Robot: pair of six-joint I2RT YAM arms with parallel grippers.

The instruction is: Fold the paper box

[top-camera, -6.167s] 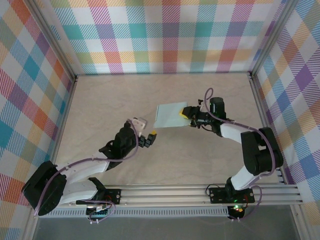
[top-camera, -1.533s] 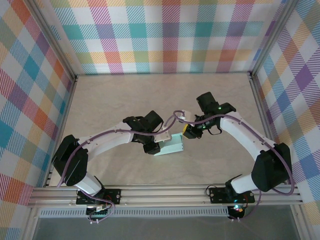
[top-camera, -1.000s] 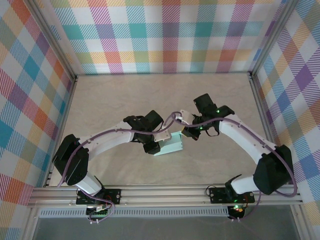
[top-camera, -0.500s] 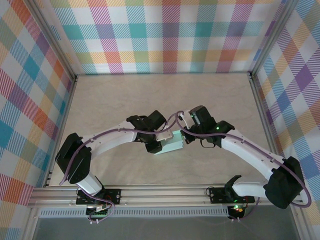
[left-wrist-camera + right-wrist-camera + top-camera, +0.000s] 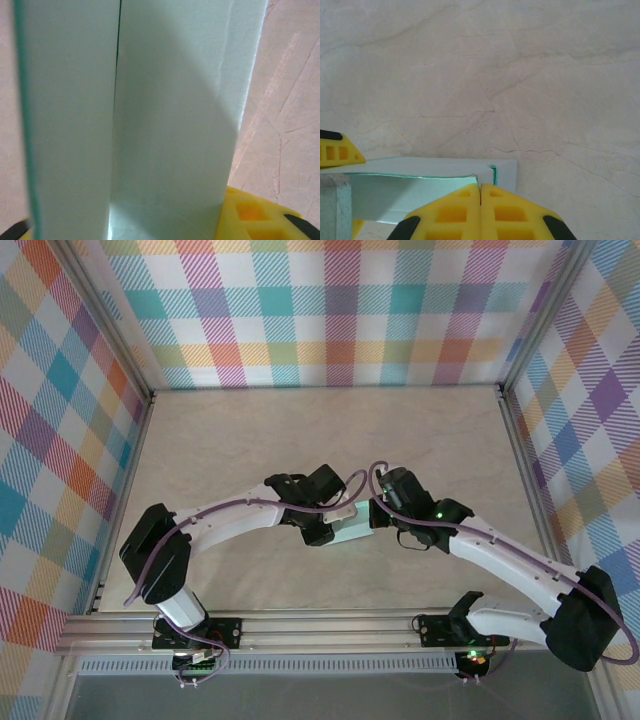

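Observation:
The paper box (image 5: 352,531) is pale mint card, partly folded, in the middle of the table. In the left wrist view its walls (image 5: 170,115) rise close in front of the camera, with a seam running down the left side. My left gripper (image 5: 322,531) is shut on the box's left end; one yellow finger (image 5: 250,215) shows at its lower right. My right gripper (image 5: 376,515) is shut with nothing in it. Its joined tips (image 5: 480,192) rest at the box's right end, over a thin upright flap edge (image 5: 493,175). The box's open inside (image 5: 410,192) lies left of them.
The table top (image 5: 250,440) is beige marble-patterned, walled in by checked panels (image 5: 330,310) on three sides. An aluminium rail (image 5: 330,630) with both arm bases runs along the near edge. The left gripper's finger (image 5: 335,150) pokes into the right wrist view.
My right arm has moved nearer, bringing its shut tips onto the box's right end. The left arm has shifted the held box slightly right.

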